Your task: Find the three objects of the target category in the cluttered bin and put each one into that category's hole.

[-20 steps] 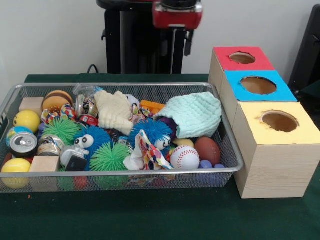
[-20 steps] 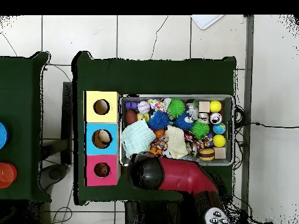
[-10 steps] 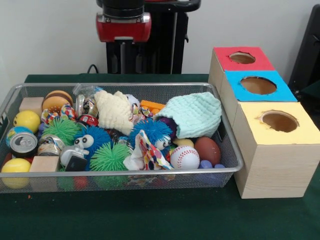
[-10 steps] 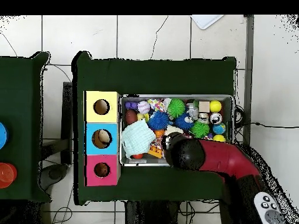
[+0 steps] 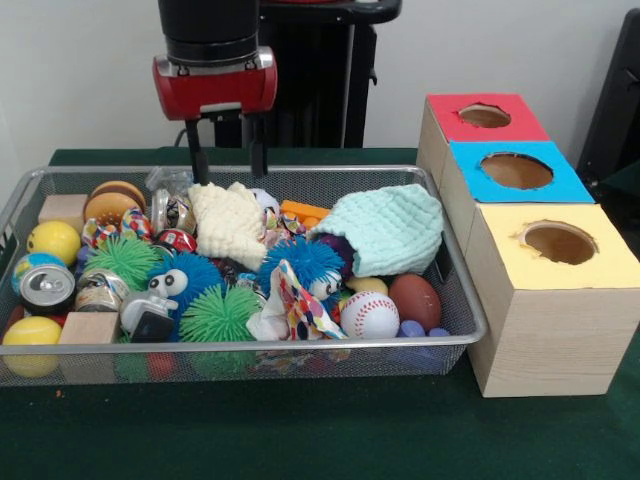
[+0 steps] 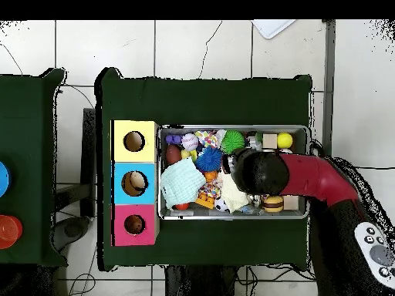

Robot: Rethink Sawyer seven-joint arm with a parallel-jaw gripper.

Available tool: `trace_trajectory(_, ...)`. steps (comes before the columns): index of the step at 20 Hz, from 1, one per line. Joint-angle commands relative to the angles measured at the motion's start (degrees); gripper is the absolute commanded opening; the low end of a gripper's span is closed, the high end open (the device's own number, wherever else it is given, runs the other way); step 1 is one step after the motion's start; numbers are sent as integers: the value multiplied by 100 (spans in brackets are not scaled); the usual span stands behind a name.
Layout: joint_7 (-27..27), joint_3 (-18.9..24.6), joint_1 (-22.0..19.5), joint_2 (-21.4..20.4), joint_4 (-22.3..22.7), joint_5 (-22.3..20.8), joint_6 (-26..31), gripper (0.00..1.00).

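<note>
Gripper [image 5: 229,165] hovers over the cluttered bin [image 5: 440,245] — fingers [image 5: 199,155] apart, empty.

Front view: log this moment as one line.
claw: open, empty | position: above wire basket, over cream cloth | red-topped box hole: nothing entering

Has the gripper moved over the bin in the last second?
Yes. In the front view the gripper has swung leftward and lower, away from the red-topped box, now hanging open above the wire basket's far side.

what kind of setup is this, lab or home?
Most likely a robot test lab: a red arm over a green-covered table, a wire basket crammed with toys, and three wooden sorting boxes with holes.
</note>
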Motion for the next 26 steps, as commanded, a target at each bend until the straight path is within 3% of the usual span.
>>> trace_trajectory(1, -2100, 877, -162, 530, -865, -422, 813, 100)
trace_trajectory(12, -2648, 1345, -398, 1060, -1762, -589, 1177, 100)
trace_trajectory(17, -2647, 1415, -357, 1174, -2035, -661, 1344, 100)
trace_trajectory(26, -2685, 1439, -381, 1175, -2027, -732, 1330, 100)
